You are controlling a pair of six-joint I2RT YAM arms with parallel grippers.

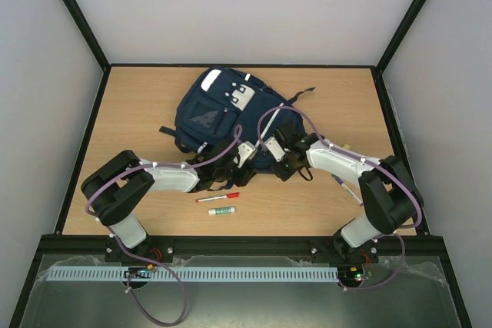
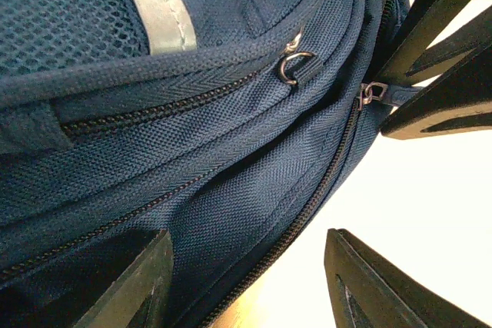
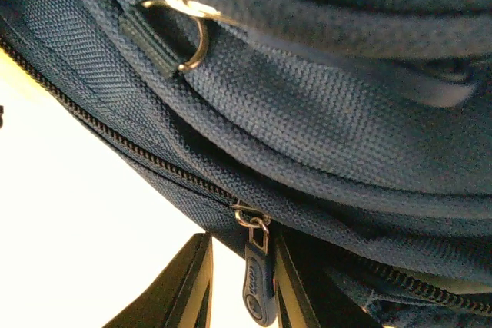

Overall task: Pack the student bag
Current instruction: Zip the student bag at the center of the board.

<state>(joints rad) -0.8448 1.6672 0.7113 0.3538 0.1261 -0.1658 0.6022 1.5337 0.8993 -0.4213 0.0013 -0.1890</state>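
Note:
The student bag (image 1: 219,109), a navy-blue backpack with white patches, lies at the back middle of the table. Both grippers are at its near edge. My left gripper (image 1: 246,153) is open; in the left wrist view (image 2: 250,282) the bag's zipped seam (image 2: 307,197) runs between its wide-apart fingers (image 2: 131,282). My right gripper (image 1: 275,146) stands narrowly open around a dark zipper pull (image 3: 257,286). The pull lies against one finger (image 3: 300,293), with a bright gap to the other. The pull and my right gripper's fingers also show in the left wrist view (image 2: 377,94).
A red pen (image 1: 217,198) and a green-and-white stick (image 1: 222,210) lie on the table in front of the left arm. Another pen (image 1: 344,187) lies under the right arm. Black frame rails edge the table.

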